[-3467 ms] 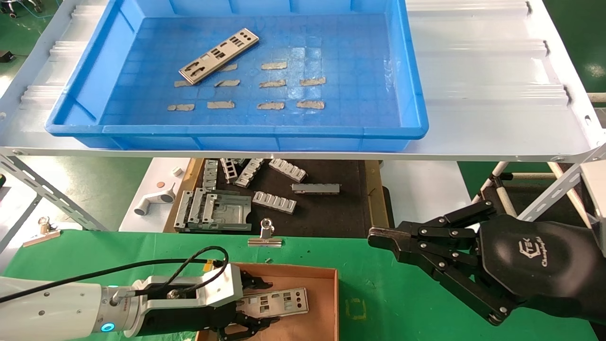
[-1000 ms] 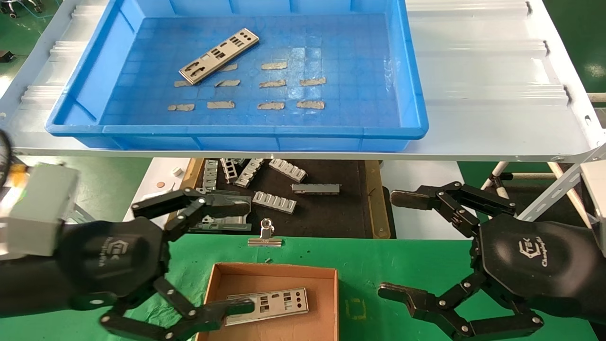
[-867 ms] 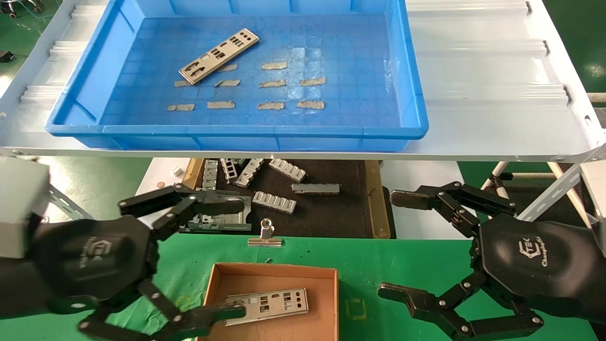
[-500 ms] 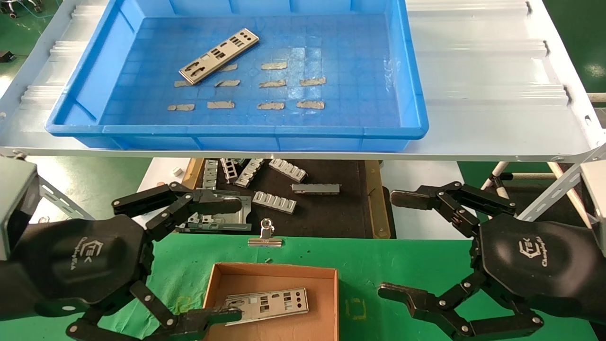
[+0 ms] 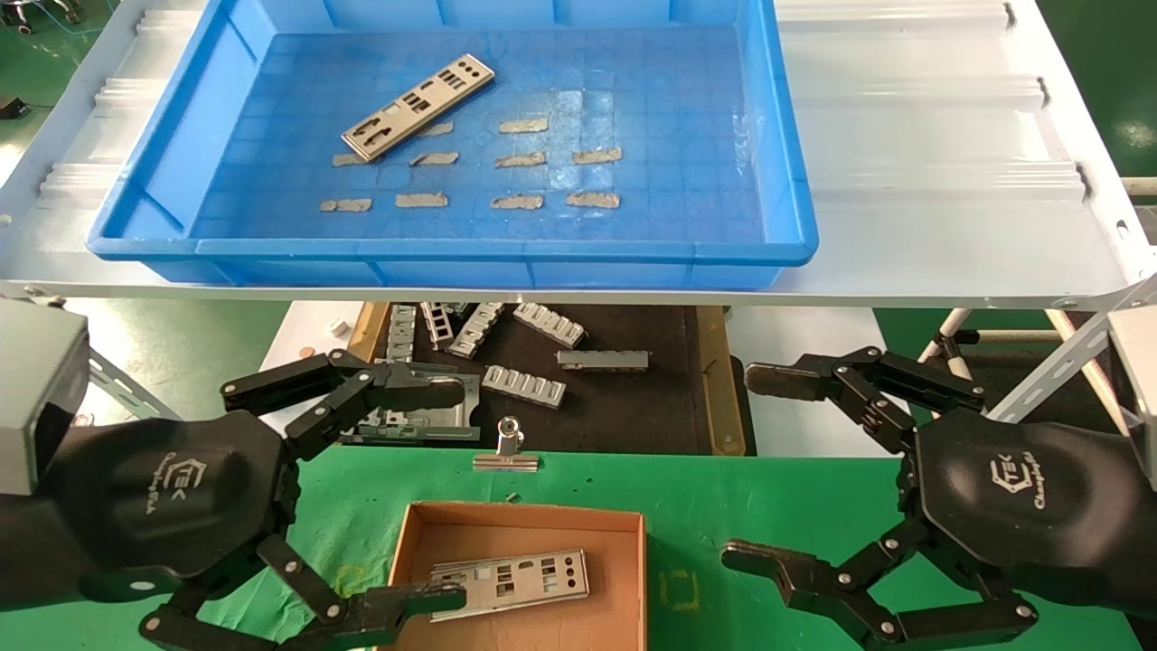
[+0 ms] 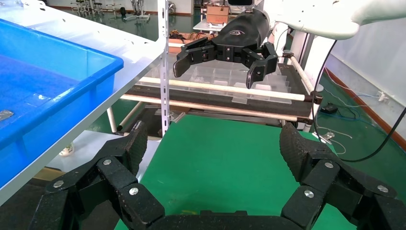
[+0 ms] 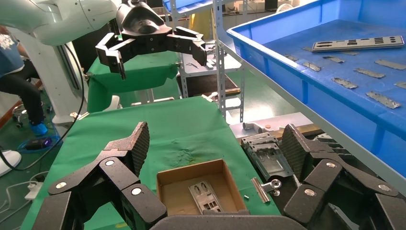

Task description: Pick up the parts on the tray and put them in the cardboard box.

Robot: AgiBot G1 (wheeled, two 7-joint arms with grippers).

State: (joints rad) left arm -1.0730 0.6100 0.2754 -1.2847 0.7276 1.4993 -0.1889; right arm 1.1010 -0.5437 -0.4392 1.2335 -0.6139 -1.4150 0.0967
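Parts: one plate [image 5: 418, 107] lying in tray [image 5: 452, 258], another plate [image 5: 511, 584] in cardboard box [image 5: 624, 561]. Left pincer [image 5: 434, 493] spread wide, empty, beside box. Right pincer [image 5: 750, 466] spread wide, empty, above desk [image 5: 705, 506].

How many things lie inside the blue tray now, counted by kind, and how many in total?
Silver punched plates in the tray: 1
Torn tan tape strips: 10, one partly under the plate
Total: 11

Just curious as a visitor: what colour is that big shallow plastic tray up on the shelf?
Bright blue, with a gridded floor; the head view shows it best.
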